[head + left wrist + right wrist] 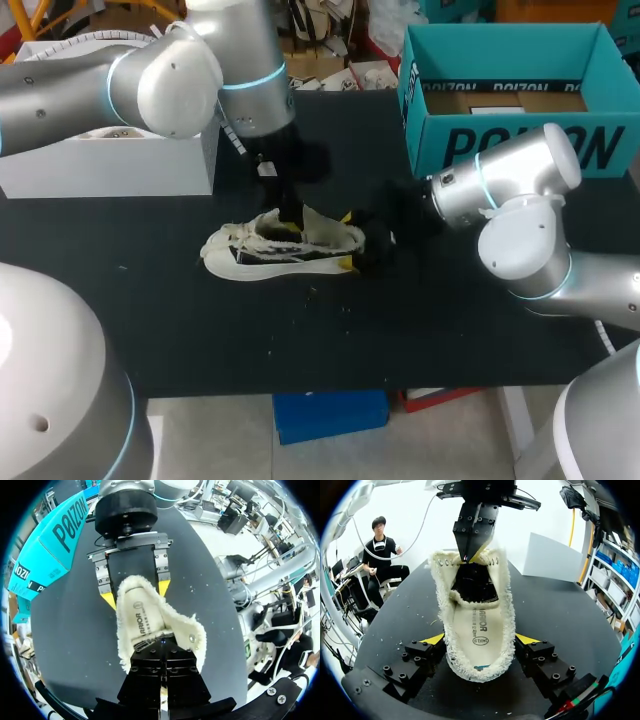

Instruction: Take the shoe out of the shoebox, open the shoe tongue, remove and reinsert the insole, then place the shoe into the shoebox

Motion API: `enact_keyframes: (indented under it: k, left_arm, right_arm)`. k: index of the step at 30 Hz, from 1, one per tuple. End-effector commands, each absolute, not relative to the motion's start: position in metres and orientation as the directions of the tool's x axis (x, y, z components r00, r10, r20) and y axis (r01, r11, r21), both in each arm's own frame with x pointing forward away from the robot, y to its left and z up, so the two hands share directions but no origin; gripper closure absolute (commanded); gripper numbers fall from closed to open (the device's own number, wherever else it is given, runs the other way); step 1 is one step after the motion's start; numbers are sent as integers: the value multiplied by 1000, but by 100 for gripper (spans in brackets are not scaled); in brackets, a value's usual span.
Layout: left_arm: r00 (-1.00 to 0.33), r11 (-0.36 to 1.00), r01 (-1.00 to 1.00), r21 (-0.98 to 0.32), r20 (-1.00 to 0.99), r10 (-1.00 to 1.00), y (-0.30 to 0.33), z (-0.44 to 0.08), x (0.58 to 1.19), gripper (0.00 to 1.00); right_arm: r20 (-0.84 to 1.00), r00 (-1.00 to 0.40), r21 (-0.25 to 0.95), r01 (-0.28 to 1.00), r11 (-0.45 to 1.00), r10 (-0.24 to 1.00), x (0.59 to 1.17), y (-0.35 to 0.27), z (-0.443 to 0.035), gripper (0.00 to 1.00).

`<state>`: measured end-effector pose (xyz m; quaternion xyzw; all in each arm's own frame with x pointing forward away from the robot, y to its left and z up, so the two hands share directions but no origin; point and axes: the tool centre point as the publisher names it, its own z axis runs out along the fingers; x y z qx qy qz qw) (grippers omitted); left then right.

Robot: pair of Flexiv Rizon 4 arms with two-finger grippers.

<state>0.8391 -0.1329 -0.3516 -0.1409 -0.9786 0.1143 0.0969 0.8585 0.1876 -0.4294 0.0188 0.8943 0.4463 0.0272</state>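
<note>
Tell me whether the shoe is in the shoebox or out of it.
Out. The shoe lies on the black table; the teal shoebox stands apart at the table's far right corner.

The left gripper's [161, 652] yellow tips were hidden against the shoe [150, 622] in its own wrist view, and its body covered the toe. In the head view the right gripper [350, 241] blurred into the dark tabletop [200, 330], and the shoebox [520, 100] at the far right corner was cut off.
</note>
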Motion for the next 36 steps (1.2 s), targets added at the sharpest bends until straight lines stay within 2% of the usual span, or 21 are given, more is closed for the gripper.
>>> enact_keyframes:
  k: [1, 7, 8, 10, 16, 31, 34, 36]
  left_arm:
    - [-934, 935, 256, -246, 186, 305, -138, -347, 844, 100]
    - [-924, 940, 267, -211, 220, 312, -145, -356, 839, 100]
    - [-924, 944, 263, -201, 230, 306, -146, -357, 838, 91]
    - [-923, 945, 262, -198, 233, 305, -147, -356, 836, 100]
    - [-922, 951, 269, -152, 243, 300, -151, -356, 835, 100]
    - [-923, 966, 221, -132, 292, 251, -154, -376, 842, 100]
    - [-925, 967, 219, -128, 287, 248, -154, -369, 840, 92]
    - [-928, 970, 208, -126, 288, 237, -153, -363, 839, 91]
  right_arm:
    - [-32, -998, 798, 10, 603, 59, 861, 189, -433, 100]
    - [-32, -998, 798, 10, 603, 59, 861, 189, -433, 100]
    - [-32, -998, 798, 10, 603, 59, 861, 189, -433, 100]
    - [-32, -998, 798, 10, 603, 59, 861, 189, -433, 100]
    - [-32, -998, 798, 10, 603, 59, 861, 189, -433, 100]
    - [-32, -998, 798, 10, 603, 59, 861, 189, -433, 100]
    - [-32, -998, 798, 10, 603, 59, 861, 189, -433, 100]
    - [-32, -998, 798, 10, 603, 59, 861, 189, -433, 100]
